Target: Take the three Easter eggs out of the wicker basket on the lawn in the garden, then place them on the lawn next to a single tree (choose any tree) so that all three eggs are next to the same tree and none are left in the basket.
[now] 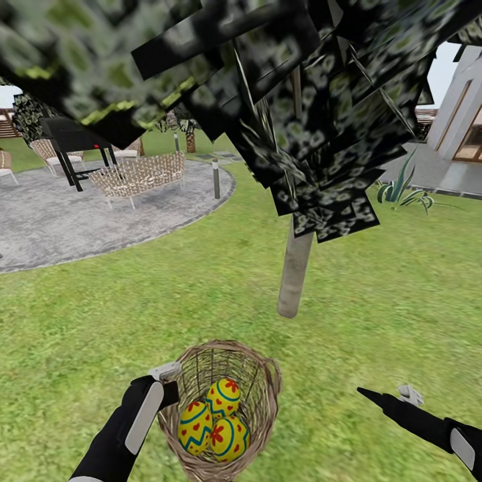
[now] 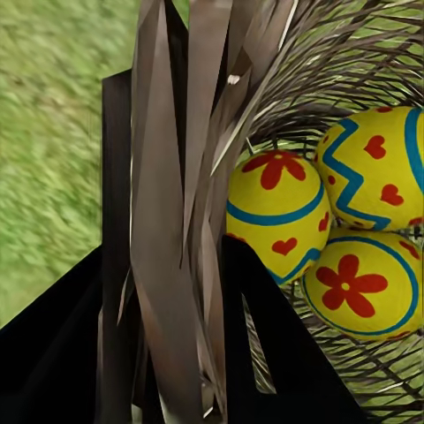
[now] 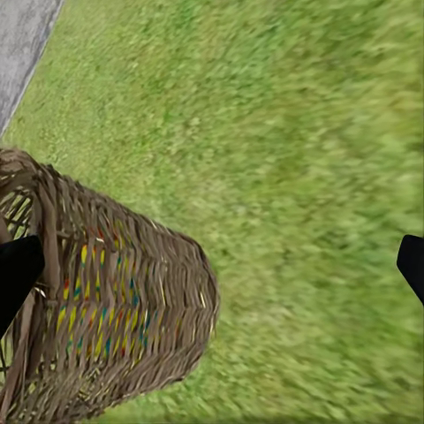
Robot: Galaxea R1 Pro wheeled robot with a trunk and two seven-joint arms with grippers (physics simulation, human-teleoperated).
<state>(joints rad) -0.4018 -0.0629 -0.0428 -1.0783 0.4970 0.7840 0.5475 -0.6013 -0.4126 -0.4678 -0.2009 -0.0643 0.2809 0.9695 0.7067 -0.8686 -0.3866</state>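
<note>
The left gripper clamps the wicker basket rim. Three Easter eggs lie inside, near the tree. The right gripper hangs spread wide and empty over the lawn.

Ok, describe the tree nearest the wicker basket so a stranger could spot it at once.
On the green lawn, just beyond the round brown wicker basket holding three yellow painted eggs, stands the tree. It has a straight, smooth, pale grey-beige trunk under a low blackish canopy of flat square leaf patches, unlike the spiky green plant by the house.
</note>
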